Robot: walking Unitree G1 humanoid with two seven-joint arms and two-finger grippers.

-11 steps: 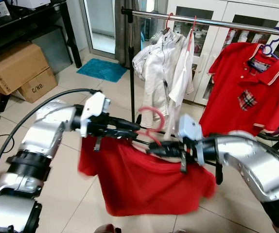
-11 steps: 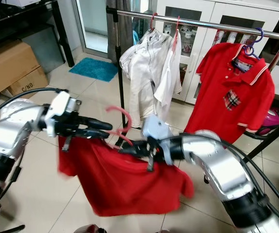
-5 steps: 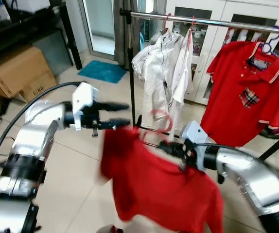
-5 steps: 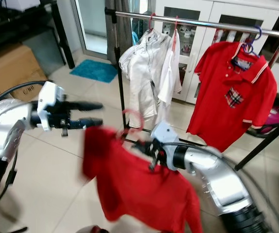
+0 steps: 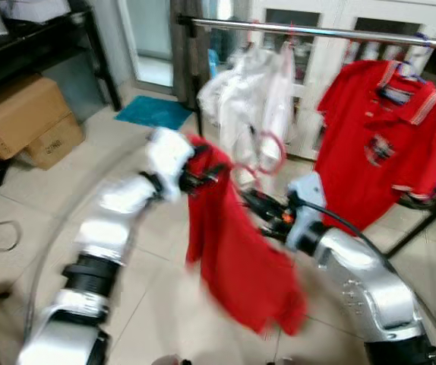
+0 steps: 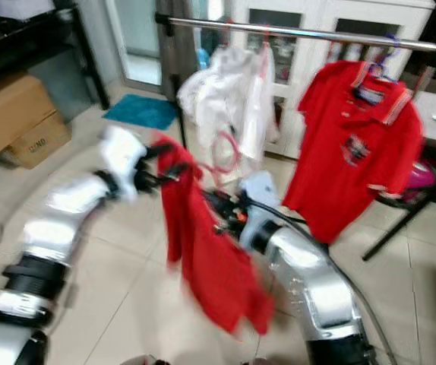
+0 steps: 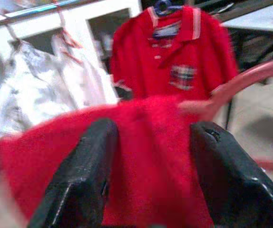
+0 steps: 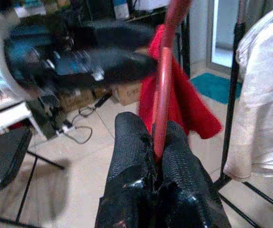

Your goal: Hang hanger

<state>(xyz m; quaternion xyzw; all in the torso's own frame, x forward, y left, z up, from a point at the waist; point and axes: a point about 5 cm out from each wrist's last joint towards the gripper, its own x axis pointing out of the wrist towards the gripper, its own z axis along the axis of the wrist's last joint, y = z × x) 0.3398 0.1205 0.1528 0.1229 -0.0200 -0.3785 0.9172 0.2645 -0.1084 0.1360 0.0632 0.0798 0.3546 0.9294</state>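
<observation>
A metal clothes rail (image 5: 317, 30) spans the room in front of white glass-door cabinets (image 5: 355, 15), carrying 2 white garments (image 5: 248, 99) on red hangers and a red polo shirt (image 5: 385, 137) with striped collar and plaid pocket on a blue hanger. Below and in front of the rail, a loose red shirt (image 5: 233, 243) dangles between the robot's 2 silver arms, its upper edge bunched at the left gripper (image 5: 199, 173) and its body drooping toward the tiled floor (image 5: 20, 220). The left gripper's black fingers (image 7: 84, 180) stand spread, the red cloth lying between and behind them — whether they touch it cannot be told through the blur. The right gripper (image 8: 158, 142) has its fingers pressed together on the thin shaft of a red hanger (image 5: 267, 152), whose hook curls upward just beside the white garments, well short of the rail. Cardboard boxes (image 5: 20, 122) sit at the far left beneath a black shelf, with a teal mat (image 5: 153, 112) near the doorway.
</observation>
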